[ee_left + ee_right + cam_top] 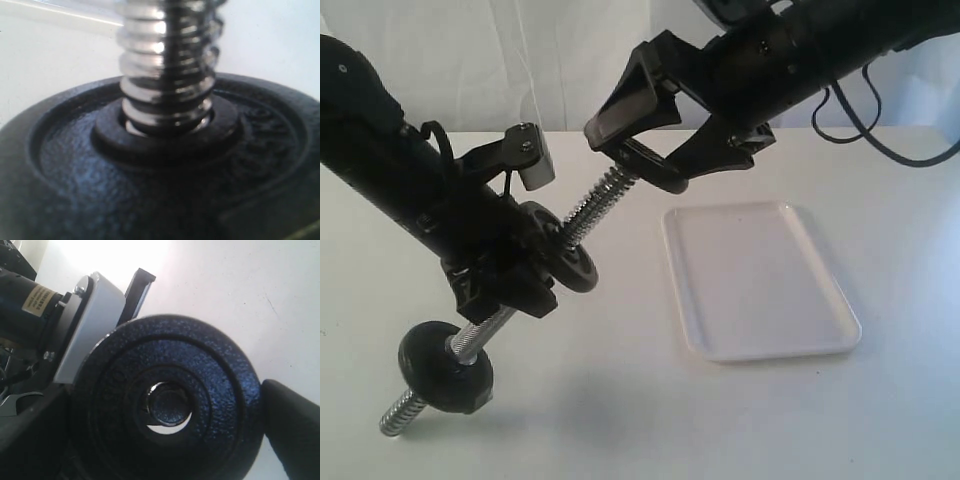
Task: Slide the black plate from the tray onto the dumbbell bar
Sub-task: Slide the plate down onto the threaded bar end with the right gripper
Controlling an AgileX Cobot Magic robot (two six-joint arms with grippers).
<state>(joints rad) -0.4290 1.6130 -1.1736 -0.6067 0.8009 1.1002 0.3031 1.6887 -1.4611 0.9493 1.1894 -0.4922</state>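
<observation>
Threads of the dumbbell bar run through the black plate, off the tray; your left wrist view blurs both. The left gripper clamps the bar, its fingers lost in black. The right gripper holds another black plate at the bar's tip, partly hiding it.

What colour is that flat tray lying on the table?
Plain white, with no pattern. The exterior view shows the tray best.
</observation>
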